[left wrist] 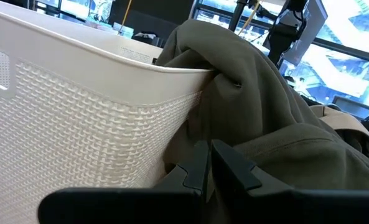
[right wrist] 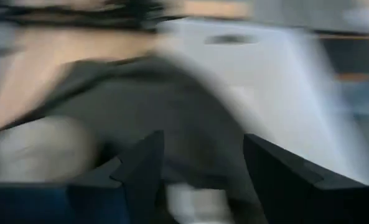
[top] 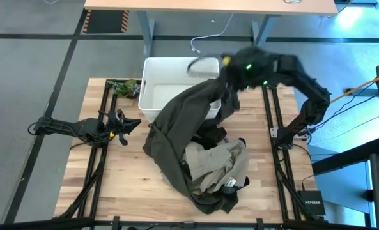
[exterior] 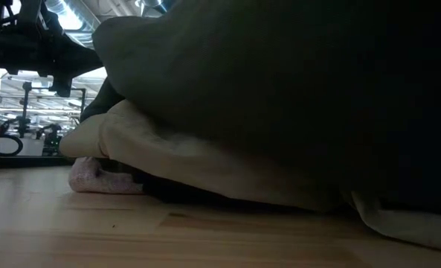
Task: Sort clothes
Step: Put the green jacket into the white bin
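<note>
Olive garment (top: 176, 124): large, dark, draped up over a corner. Beige-khaki garment (top: 215, 166): crumpled beneath its lower end. Pink piece (exterior: 101, 177): low, tucked under the pile's edge.

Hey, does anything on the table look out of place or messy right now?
Yes. The dark olive garment hangs half over the white bin's rim, trailing onto the table and the clothes pile, rather than lying inside. Nothing looks damaged.

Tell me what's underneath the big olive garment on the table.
Under the olive garment lie a beige-khaki garment, some black fabric, and a pink piece at the bottom. Anything deeper in the pile is covered.
</note>
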Controlling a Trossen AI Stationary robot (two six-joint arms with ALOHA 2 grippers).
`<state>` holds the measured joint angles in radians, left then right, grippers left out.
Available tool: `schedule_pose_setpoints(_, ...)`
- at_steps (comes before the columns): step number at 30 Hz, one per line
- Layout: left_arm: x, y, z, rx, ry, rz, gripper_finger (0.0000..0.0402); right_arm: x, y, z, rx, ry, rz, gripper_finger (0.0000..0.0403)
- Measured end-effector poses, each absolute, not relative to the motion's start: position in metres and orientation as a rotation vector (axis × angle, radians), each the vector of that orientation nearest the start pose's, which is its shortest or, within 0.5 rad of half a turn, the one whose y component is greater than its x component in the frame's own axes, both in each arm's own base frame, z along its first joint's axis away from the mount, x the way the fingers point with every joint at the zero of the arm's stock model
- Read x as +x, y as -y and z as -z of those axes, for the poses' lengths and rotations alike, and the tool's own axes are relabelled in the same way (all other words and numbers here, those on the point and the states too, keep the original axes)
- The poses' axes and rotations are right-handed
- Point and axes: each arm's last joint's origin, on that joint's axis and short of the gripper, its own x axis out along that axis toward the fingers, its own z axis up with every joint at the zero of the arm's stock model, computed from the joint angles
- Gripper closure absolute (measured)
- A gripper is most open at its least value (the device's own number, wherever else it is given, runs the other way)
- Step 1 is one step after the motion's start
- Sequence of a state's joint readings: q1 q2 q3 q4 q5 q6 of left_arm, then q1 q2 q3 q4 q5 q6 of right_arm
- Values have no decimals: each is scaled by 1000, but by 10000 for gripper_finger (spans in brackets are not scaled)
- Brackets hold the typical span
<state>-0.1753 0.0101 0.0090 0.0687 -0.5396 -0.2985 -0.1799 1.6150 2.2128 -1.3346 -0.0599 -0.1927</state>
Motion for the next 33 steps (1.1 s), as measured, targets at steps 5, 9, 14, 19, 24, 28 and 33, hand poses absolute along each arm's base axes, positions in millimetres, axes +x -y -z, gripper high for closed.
schedule_pose_setpoints(5,95,2,-172,-320,118,-353,386,299,14,-440,-205,-859,-140,166)
schedule_pose_setpoints(9,95,2,-172,-320,118,-352,386,324,-9,-390,-428,-901,-142,166)
schedule_pose_setpoints(14,95,2,-172,-319,118,-352,386,336,-34,-345,-691,-909,-127,166)
schedule_pose_setpoints(19,95,2,-172,-321,118,-352,386,337,-44,-315,-943,-957,-101,166)
schedule_pose_setpoints(24,95,2,-172,-326,119,-352,386,335,-45,-301,-1069,-998,-133,166)
schedule_pose_setpoints(28,95,2,-172,-324,118,-352,386,340,-43,-295,-1109,-936,-133,166)
schedule_pose_setpoints(33,95,2,-172,-324,118,-352,386,351,-44,-294,-1179,-798,-101,166)
